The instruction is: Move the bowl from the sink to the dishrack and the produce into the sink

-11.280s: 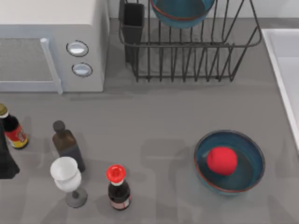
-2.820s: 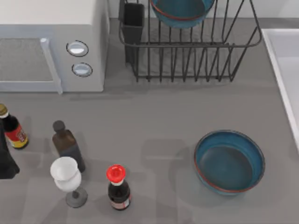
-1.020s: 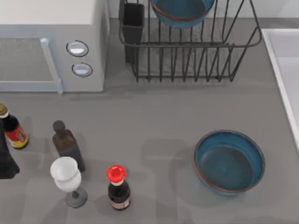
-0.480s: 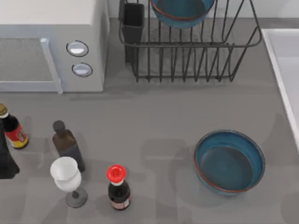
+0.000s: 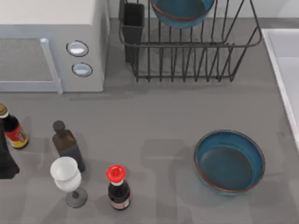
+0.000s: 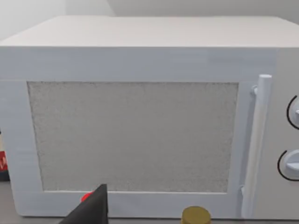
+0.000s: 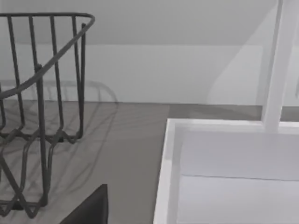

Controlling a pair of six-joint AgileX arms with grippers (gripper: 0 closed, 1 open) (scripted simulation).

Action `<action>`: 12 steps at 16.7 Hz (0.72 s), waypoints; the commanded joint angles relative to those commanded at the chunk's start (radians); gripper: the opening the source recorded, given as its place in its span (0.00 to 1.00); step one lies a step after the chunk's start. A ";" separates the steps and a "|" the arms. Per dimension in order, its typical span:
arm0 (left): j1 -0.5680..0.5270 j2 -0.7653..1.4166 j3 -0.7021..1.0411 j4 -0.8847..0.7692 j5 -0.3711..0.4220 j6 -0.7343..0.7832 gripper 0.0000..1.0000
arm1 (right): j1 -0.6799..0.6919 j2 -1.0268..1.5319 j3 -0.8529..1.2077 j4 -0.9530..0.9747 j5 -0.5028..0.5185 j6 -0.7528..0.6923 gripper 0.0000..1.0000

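Observation:
A teal bowl (image 5: 182, 10) with a reddish rim stands in the black wire dishrack (image 5: 187, 45) at the back of the table. A second, look-alike bowl (image 5: 230, 162) sits on the grey counter at the front right with nothing in it. The white sink (image 5: 287, 60) runs along the right edge; its rim (image 7: 163, 177) is close in the right wrist view, beside the dishrack's bars (image 7: 39, 140). The produce is out of view. My left gripper (image 6: 91, 210) hangs in front of the microwave. My right gripper (image 7: 91, 205) is in front of the rack and sink.
A white microwave (image 5: 46, 46) fills the back left. A small red-labelled bottle (image 5: 13, 130), a dark bottle (image 5: 67, 145), a white glass (image 5: 66, 173) and a red-capped bottle (image 5: 117, 186) stand at the front left. A black utensil cup (image 5: 133, 21) sits at the rack's corner.
The red produce that lay in the counter bowl in the oldest frame is gone from it. Over the last second only faint shadows near the sink shift.

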 joint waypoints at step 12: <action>0.000 0.000 0.000 0.000 0.000 0.000 1.00 | 0.151 -1.213 -0.172 -0.878 0.312 -0.010 1.00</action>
